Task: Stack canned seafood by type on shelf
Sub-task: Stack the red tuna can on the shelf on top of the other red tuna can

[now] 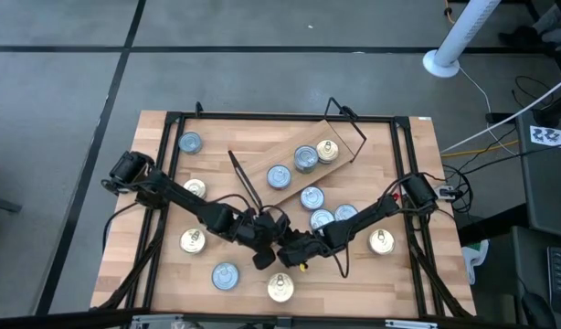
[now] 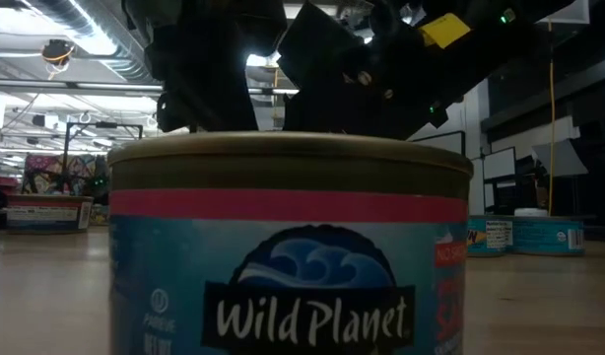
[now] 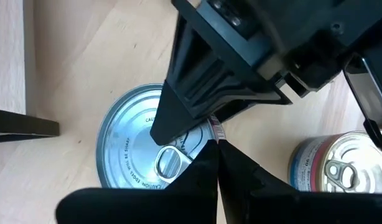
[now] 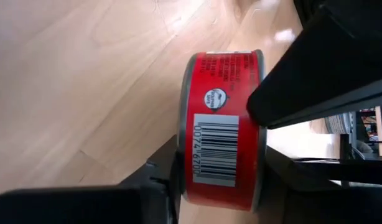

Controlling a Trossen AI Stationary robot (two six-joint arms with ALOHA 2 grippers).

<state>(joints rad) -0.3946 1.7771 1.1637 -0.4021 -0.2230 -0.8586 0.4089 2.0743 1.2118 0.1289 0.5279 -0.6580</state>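
Observation:
A short round tin with a red barcode label (image 4: 222,124) and a silvery pull-ring lid (image 3: 129,149) sits near the table's front middle, between both grippers. My right gripper (image 4: 222,186) is shut on it. My left gripper (image 3: 217,155) is shut, its tips at the lid's edge. In the high view the two grippers (image 1: 265,249) (image 1: 290,251) hide this tin. The shelf (image 1: 262,161), a light plank with black wire frames, lies slanted at the far middle and carries three tins (image 1: 305,158). My right gripper has the tin between its two fingers, one finger (image 3: 191,106) lying across the lid and the other (image 4: 169,180) at the bottom rim (image 4: 182,177). It comes slanting down from the table's right. My left gripper sets its shut fingertips against the lid's rim (image 3: 217,133), slanting down from the left.
Loose tins lie around the table: one beside the held tin (image 3: 334,168), three behind it (image 1: 322,219), one at the right (image 1: 381,241), several at the left and front (image 1: 192,240). A blue-labelled tin (image 2: 283,256) at the front edge fills the low view.

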